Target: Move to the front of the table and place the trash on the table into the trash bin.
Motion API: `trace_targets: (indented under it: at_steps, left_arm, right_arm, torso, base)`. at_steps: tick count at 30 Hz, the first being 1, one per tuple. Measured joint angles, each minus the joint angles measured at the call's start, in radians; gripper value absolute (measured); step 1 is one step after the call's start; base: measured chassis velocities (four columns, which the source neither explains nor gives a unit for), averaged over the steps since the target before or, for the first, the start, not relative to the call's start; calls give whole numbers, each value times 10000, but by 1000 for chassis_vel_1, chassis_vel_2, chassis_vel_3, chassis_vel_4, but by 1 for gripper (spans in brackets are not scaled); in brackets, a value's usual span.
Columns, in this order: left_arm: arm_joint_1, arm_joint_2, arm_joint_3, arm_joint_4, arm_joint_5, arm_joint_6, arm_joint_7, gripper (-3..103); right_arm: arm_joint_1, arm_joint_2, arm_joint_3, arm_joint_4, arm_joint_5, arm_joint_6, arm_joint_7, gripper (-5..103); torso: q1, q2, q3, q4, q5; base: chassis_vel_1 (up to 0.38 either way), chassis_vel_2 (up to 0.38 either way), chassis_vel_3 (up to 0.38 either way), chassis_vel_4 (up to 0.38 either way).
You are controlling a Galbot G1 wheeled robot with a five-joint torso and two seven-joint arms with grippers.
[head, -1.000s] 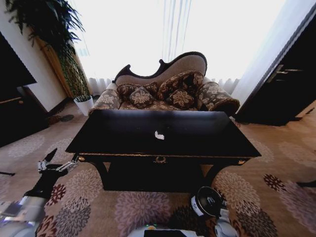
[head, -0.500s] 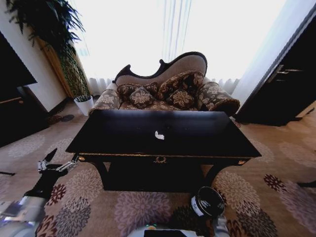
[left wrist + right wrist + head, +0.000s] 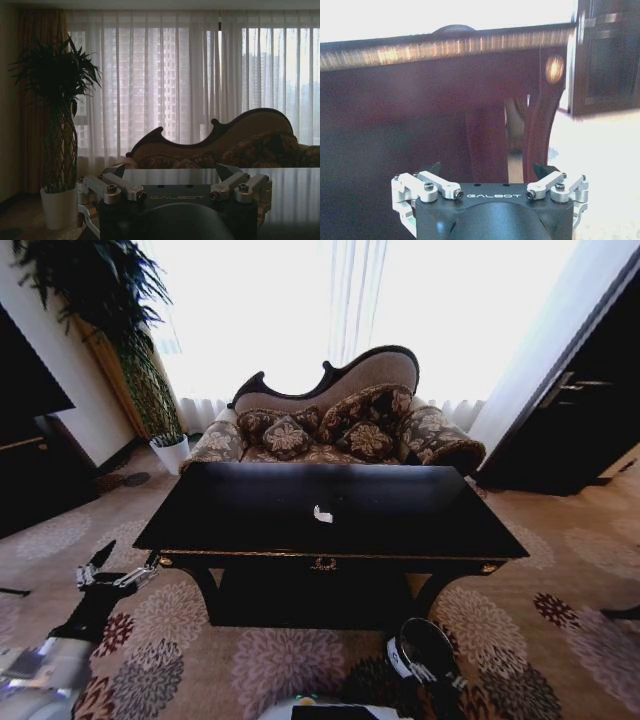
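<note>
Here we face the table [image 3: 400,520], a long glossy black top with a thin gold edge, a gold emblem at the middle of its near apron and curved legs. On its top, near the centre, lies one small white paper wad [image 3: 322,514], crumpled and standing well apart from every edge. We see nothing else lying on that dark surface.

Down on the flowered carpet, just near and right of the table's middle, sits the trash bin [image 3: 424,650], a small black bucket with a pale rim and a white label on its side. It stands below the level of the table top, close to the right front leg.

Our left gripper [image 3: 112,570] hangs low at the near left, off the table's left corner, over the carpet. Its fingers are spread apart and they hold nothing; in the left wrist view the left gripper [image 3: 170,172] has the table top and sofa showing between its tips.

In the right wrist view our right gripper [image 3: 490,167] is likewise splayed wide and empty, pointing at the table's apron and curved leg from low down.
</note>
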Motion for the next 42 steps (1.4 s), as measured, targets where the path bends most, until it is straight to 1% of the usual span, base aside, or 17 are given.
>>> trace_targets:
  at_steps: [5,8,13,16,18,24,25,27,28,30,32,33,34,36,37,38,42]
  left_arm:
    - [0,0,0,0,0,0,0,100]
    - [0,0,0,0,0,0,-1,100]
    - [1,0,0,0,0,0,0,100]
    - [0,0,0,0,0,0,0,100]
    - [0,0,0,0,0,0,-1,100]
    - [0,0,0,0,0,0,-1,100]
    - [0,0,0,0,0,0,-1,100]
    - [0,0,0,0,0,0,0,100]
    - [0,0,0,0,0,0,0,100]
    - [0,0,0,-1,0,0,-1,100]
    - [0,1,0,0,0,0,-1,100]
    - [0,1,0,0,0,0,-1,100]
    - [0,0,0,0,0,0,-1,100]
    - [0,0,0,0,0,0,-1,100]
    - [1,0,0,0,0,-1,-1,100]
    - [1,0,0,0,0,-1,-1,100]
    - [0,0,0,0,0,0,-1,100]
  right_arm:
    - [-938,41,593,1633,-247,257,100,100]
    - [-1300,6,913,2429,-194,-202,434,100]
    - [-1477,-172,1989,4135,717,-1560,813,100]
    - [-1374,-281,2209,4754,955,-2031,882,100]
    - [-1288,-332,2257,5004,1003,-2224,895,100]
    - [-32,-924,2052,6146,1256,-4044,976,100]
    - [-32,-924,2052,6146,1256,-4044,976,100]
    - [594,-1353,1848,6368,1269,-4822,975,100]
    - [594,-1353,1848,6368,1269,-4822,975,100]
    - [1124,-1965,1553,6582,1291,-5436,959,100]
    - [1621,-2923,1329,6738,1451,-6171,958,100]
    - [1621,-2923,1329,6738,1451,-6171,958,100]
    - [1794,-3292,1315,6744,1576,-6443,958,100]
    - [2320,-4250,1311,6713,2154,-7108,1032,100]
    - [2481,-4576,1314,6700,2505,-7375,1139,100]
    - [2481,-4576,1314,6700,2505,-7375,1139,100]
    - [3218,-5994,1155,6451,4045,-8326,1655,100]
  torso:
    - [-1,0,0,0,1]
    - [0,0,1,2,3]
    - [0,-1,1,0,2]
    - [0,-1,1,1,2]
    - [0,-1,1,0,3]
    - [0,-2,1,0,3]
    - [0,-2,1,0,3]
    - [0,-2,1,1,3]
    - [0,-2,1,1,3]
    - [1,-3,2,0,4]
    - [0,-3,1,0,3]
    - [0,-3,1,0,3]
    - [0,-3,1,0,3]
    - [0,-2,1,3,2]
    - [0,-3,2,4,4]
    - [0,-3,2,4,4]
    - [2,-3,2,0,3]
  base:
    - [0,0,0,0]
    - [0,0,0,0]
    - [0,0,0,0]
    - [0,0,0,0]
    - [0,0,0,0]
    - [0,0,0,0]
    - [0,0,0,0]
    - [0,0,0,0]
    - [0,0,0,0]
    - [0,0,0,0]
    - [0,0,0,0]
    - [0,0,0,0]
    - [0,0,0,0]
    - [0,0,0,0]
    - [0,0,0,0]
    - [0,0,0,0]
    - [0,0,0,0]
